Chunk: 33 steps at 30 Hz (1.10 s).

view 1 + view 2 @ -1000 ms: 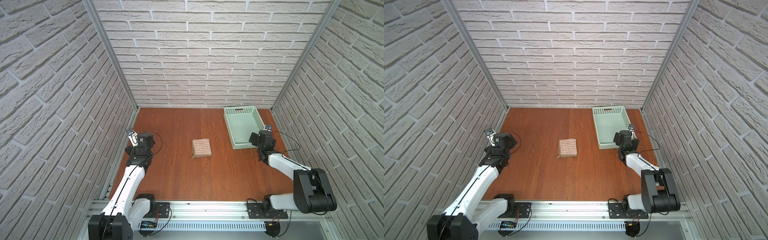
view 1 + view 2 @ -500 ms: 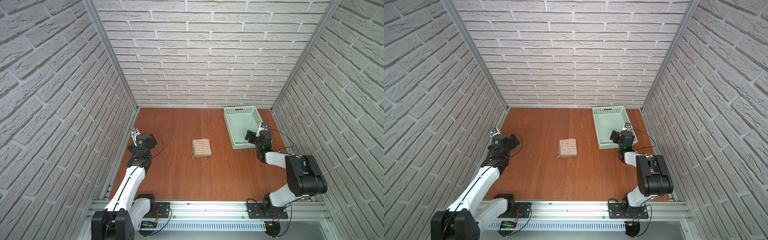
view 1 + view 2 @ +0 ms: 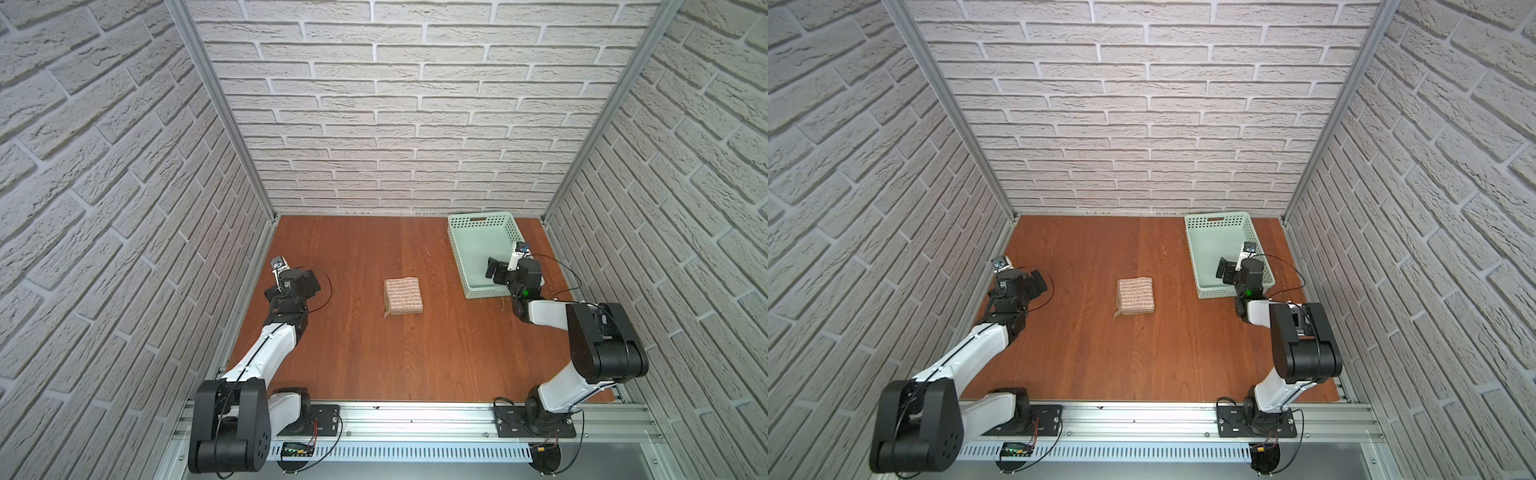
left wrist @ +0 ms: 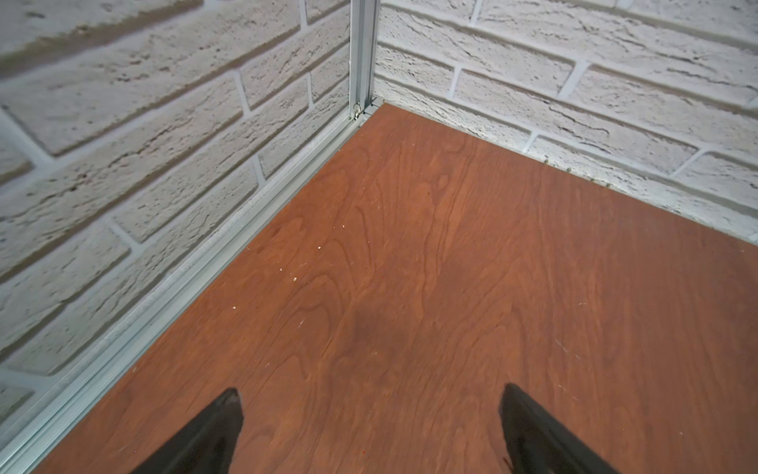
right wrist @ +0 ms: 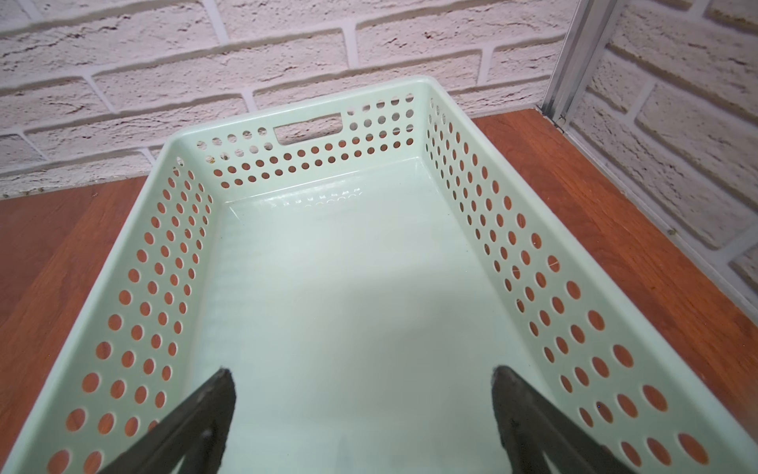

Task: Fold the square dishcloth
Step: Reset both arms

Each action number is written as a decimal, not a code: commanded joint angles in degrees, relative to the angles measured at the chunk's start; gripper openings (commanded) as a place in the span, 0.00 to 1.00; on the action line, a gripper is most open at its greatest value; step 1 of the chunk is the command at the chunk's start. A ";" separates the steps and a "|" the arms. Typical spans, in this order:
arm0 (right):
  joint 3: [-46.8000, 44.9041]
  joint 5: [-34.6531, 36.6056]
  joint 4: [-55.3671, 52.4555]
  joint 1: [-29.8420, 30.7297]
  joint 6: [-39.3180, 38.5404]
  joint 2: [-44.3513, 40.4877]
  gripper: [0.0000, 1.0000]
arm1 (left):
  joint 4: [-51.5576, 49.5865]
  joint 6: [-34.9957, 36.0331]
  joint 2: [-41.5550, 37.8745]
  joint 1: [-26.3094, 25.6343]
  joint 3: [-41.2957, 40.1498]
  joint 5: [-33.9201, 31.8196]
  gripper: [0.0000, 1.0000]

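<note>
the square dishcloth [image 3: 403,296] lies folded into a compact block near the middle of the desk [image 3: 374,357], well apart from both arms. left pincer [image 4: 369,396]: released, jaws spread wide over bare wood beside the side wall. right pincer [image 5: 363,375]: released, jaws spread wide above the near end of the pale green basket [image 5: 311,100].

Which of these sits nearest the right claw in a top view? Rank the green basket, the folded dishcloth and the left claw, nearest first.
1. green basket: directly under the right claw, which hangs open over its near end.
2. dishcloth: folded, in the middle, between the two arms.
3. left claw: open, on the opposite side, beyond the cloth.
</note>
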 commanded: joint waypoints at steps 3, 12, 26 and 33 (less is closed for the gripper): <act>2.20 -3.15 -0.39 -0.26 -1.90 1.12 0.99 | 12.17 3.43 3.80 0.44 -1.79 -0.05 0.98; -0.77 -2.58 4.27 -0.28 -2.05 0.06 0.99 | 22.77 7.32 3.75 0.42 -5.95 0.82 0.98; -6.55 0.82 -6.70 -0.13 -7.16 -17.61 0.99 | 27.99 10.70 4.45 0.42 -10.31 3.72 0.98; -12.52 -1.35 -2.70 -1.30 -6.48 -19.87 0.99 | 32.99 12.04 11.46 0.34 -9.90 4.58 0.98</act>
